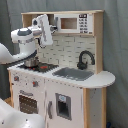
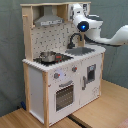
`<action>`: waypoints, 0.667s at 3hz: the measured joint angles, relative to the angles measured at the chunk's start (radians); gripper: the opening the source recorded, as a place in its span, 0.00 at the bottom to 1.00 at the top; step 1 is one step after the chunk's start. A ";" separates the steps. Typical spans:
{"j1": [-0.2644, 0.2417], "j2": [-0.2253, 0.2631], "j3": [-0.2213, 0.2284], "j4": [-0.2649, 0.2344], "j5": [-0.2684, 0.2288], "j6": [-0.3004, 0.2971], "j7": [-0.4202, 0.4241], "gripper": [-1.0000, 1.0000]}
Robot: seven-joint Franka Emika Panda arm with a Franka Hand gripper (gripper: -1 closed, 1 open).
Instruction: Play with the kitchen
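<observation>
Above the kitchen's point(image 1: 75, 75) counter, the gripper point(image 2: 76, 11), its opening impossible to tell, is held near the upper shelf, where a collision is risked.

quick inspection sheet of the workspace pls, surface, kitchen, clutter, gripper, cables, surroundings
surface: wooden floor under the unit.
job's things: kitchen upright; small pot on the stove; faucet beside the sink; oven door shut.
clutter: nothing seen.
grippers: gripper raised by the upper shelf, above the counter, touching nothing visible.
cables: nothing seen.
surroundings: grey curtain behind.
</observation>
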 joint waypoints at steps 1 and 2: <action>-0.071 0.002 0.037 0.056 0.000 0.000 -0.022 0.00; -0.106 0.000 0.050 0.103 0.000 -0.021 -0.104 0.00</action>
